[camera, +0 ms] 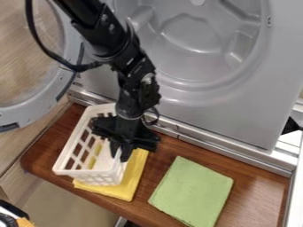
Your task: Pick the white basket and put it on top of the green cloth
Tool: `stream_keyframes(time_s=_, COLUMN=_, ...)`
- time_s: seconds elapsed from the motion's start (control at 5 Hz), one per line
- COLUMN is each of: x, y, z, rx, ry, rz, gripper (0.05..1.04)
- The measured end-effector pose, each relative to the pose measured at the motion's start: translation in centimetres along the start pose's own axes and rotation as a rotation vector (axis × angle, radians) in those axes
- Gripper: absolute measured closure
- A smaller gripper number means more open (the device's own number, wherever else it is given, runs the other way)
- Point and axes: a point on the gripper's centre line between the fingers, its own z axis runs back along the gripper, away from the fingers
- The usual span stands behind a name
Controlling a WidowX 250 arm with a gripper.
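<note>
The black gripper (120, 154) hangs down at the right-hand long side of the white basket (98, 177), over its rim. The basket stands upright, partly on a folded yellow cloth (134, 176), and the arm covers part of its right side and back. To the right, apart from both, the green cloth (194, 193) lies flat on the brown wooden board.
Behind the wooden board (163, 157) stands a grey machine front (219, 119) with a round drum opening. Its round glass door (44, 108) stands open at the left. A metal ledge (228, 153) runs along the board's back edge.
</note>
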Motion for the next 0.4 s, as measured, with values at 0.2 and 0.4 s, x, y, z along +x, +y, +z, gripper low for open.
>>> stream_keyframes(time_s=0.2, x=0.2, y=-0.1, z=0.9, rx=0.063, ry=0.028, rz=-0.034, gripper=0.997)
stream_keyframes(time_s=0.4, x=0.0, y=-1.2, z=3.1, rx=0.128, ry=0.015, rz=-0.066, gripper=0.997)
